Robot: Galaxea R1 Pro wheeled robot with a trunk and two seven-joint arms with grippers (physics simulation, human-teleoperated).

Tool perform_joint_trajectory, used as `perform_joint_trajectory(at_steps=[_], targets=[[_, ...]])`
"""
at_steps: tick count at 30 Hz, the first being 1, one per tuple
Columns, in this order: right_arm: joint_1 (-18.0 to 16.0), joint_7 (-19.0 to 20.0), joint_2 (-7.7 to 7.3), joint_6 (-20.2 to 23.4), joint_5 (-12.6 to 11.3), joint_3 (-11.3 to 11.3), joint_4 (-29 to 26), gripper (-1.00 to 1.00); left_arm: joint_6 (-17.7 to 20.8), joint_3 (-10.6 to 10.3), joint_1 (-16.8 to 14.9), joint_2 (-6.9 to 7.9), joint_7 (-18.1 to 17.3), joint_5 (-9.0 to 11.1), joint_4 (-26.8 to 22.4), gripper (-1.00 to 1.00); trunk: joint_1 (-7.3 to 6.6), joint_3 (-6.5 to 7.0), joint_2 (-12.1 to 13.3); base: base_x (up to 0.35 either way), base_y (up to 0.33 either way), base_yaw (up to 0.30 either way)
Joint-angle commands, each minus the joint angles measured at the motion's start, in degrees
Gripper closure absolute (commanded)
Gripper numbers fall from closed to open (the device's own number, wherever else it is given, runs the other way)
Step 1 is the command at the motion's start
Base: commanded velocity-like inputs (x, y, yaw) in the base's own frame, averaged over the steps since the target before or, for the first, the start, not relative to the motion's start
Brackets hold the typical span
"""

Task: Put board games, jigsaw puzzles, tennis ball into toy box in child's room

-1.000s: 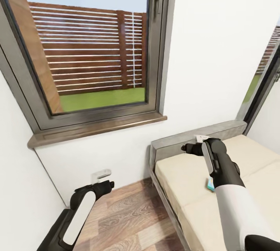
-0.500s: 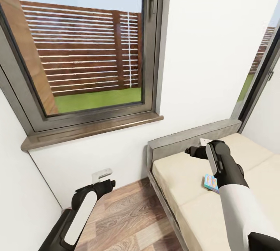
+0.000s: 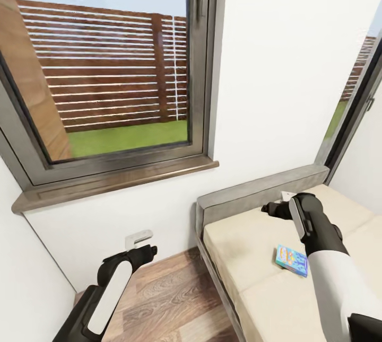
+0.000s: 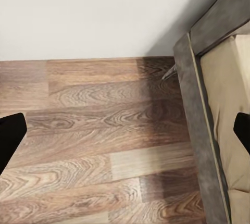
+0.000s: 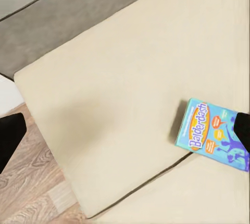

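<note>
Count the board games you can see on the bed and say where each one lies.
1. A blue board game lies flat on the bed, beside the right arm. The second may be hidden behind that arm or out of frame.

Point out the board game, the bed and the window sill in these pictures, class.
board game (image 5: 214,134): right wrist view, middle of its blue cover.
bed (image 3: 241,249): head view, bare cream mattress.
window sill (image 3: 114,182): head view, middle of the brown ledge.

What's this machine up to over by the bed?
It is at the bed in a child's room, tidying toys. A blue board game lies flat on the cream mattress, not yet picked up. The right claw hangs open above the mattress near the headboard, holding nothing. The left claw hangs open and empty over the wooden floor.
</note>
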Motion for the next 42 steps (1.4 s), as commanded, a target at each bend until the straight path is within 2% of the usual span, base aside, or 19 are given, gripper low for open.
perform_joint_trajectory(at_steps=[1, 5, 8, 10, 12, 15, 16, 17, 18, 20, 22, 24, 26, 27, 29, 32, 35, 41, 42], targets=[[0.0, 0.3, -0.52, 0.3, 0.2, -0.1, 0.1, -1.00, 0.0, 0.1, 0.0, 0.02, 0.6, 0.6, 0.0, -1.00, 0.00, -0.06, 0.0, 0.021, -0.013, 0.000], [0.0, 0.3, -1.17, 0.4, 0.2, -0.2, 0.0, -1.00, 0.0, 0.2, 0.1, 0.06, 0.6, 0.5, 0.0, -1.00, 0.00, -0.06, 0.0, 0.012, -0.007, 0.000], [0.0, 0.2, -2.02, 0.9, 0.1, -1.3, -0.1, -1.00, 0.0, 0.3, 0.3, 0.30, 0.7, 0.5, 0.1, -1.00, 0.00, -0.07, 0.0, 0.002, -0.001, 0.000], [-0.3, 0.2, -2.94, 1.8, -0.5, -4.1, -0.7, -1.00, 0.2, 0.8, 0.4, 0.19, 0.9, 0.5, 2.7, -1.00, 0.00, -0.07, 0.0, 0.000, 0.000, 0.000], [-0.8, 0.3, -6.74, 1.8, -1.2, -8.3, -0.8, -1.00, 1.5, 4.2, 0.2, 0.43, 1.0, 2.5, 8.1, -1.00, 0.00, -0.07, 0.0, 0.000, 0.000, 0.000], [-0.7, 0.3, -7.86, 1.8, -1.3, -8.7, -0.6, -1.00, 1.6, 4.9, 0.2, 0.23, 1.1, 3.3, 8.7, -1.00, 0.00, -0.07, 0.0, 0.000, 0.000, 0.000], [-0.4, 0.3, -8.49, 1.8, -1.3, -8.9, -0.5, -1.00, 1.7, 5.7, 0.3, 0.11, 1.2, 5.3, 9.0, -1.00, 0.00, -0.07, 0.0, 0.000, 0.000, 0.000], [-0.1, 0.3, -8.93, 1.8, -1.3, -9.1, -0.1, -1.00, 1.8, 6.0, 0.3, 0.08, 1.4, 8.7, 8.9, -1.00, 0.00, -0.07, 0.0, 0.000, 0.000, 0.000], [0.2, 0.3, -9.52, 1.8, -1.3, -9.1, 1.0, -1.00, 1.8, 6.1, 0.3, 0.06, 1.5, 10.6, 8.8, -1.00, 0.00, -0.07, 0.0, 0.000, 0.000, 0.000], [0.6, 0.4, -10.51, 1.8, -1.4, -9.2, 2.9, -1.00, 1.8, 6.1, 0.3, 0.04, 1.6, 11.9, 8.8, -1.00, 0.00, -0.07, 0.0, 0.000, 0.000, 0.000], [1.1, 1.2, -12.09, 1.8, -1.6, -9.5, 7.1, -1.00, 1.7, 6.2, 0.3, 0.04, 1.7, 12.8, 9.1, -1.00, 0.22, -0.25, -0.4, 0.000, 0.000, 0.000], [1.2, 3.9, -13.62, 1.8, -2.2, -9.8, 13.2, -1.00, 1.4, 6.3, -0.1, -0.07, 1.8, 13.6, 12.9, -1.00, 0.66, -0.61, -1.2, 0.000, 0.000, 0.000], [1.1, 4.9, -14.72, 1.8, -2.6, -10.0, 16.2, -1.00, 1.3, 6.3, -0.7, -0.16, 1.8, 13.9, 15.3, -1.00, 1.10, -0.97, -2.0, 0.000, 0.000, 0.000], [1.0, 5.6, -15.79, 1.8, -3.0, -10.6, 19.0, -1.00, 1.2, 6.4, -1.3, -0.26, 1.8, 14.1, 17.1, -1.00, 1.32, -1.15, -2.4, 0.000, 0.000, 0.000], [0.9, 6.1, -16.84, 1.8, -3.9, -12.5, 22.9, -1.00, 1.0, 6.5, -1.9, -0.35, 1.6, 14.2, 18.9, -1.00, 1.76, -1.50, -3.2, 0.000, 0.000, 0.000], [0.7, 6.4, -17.54, 1.6, -5.0, -15.2, 25.4, -1.00, 0.4, 6.4, -2.2, -0.50, 1.7, 14.1, 19.8, -1.00, 2.42, -2.04, -4.4, 0.000, 0.000, 0.000], [0.5, 6.6, -17.95, 0.7, -7.3, -19.4, 26.6, -1.00, -0.5, 6.1, -2.7, -1.35, 1.7, 13.8, 20.6, -1.00, 3.08, -2.58, -5.6, 0.000, 0.000, 0.000], [0.4, 6.8, -17.75, -4.2, -8.5, -20.9, 25.0, -1.00, -2.0, 6.0, -2.8, -1.40, 1.2, 13.7, 21.8, -1.00, 4.40, -3.66, -8.1, 0.000, 0.000, 0.000], [0.3, 6.8, -17.56, -5.5, -8.6, -20.8, 22.5, -1.00, -2.2, 6.0, -2.8, -1.44, 1.1, 13.8, 21.9, -1.00, 4.61, -3.84, -8.5, 0.000, 0.000, 0.000]])
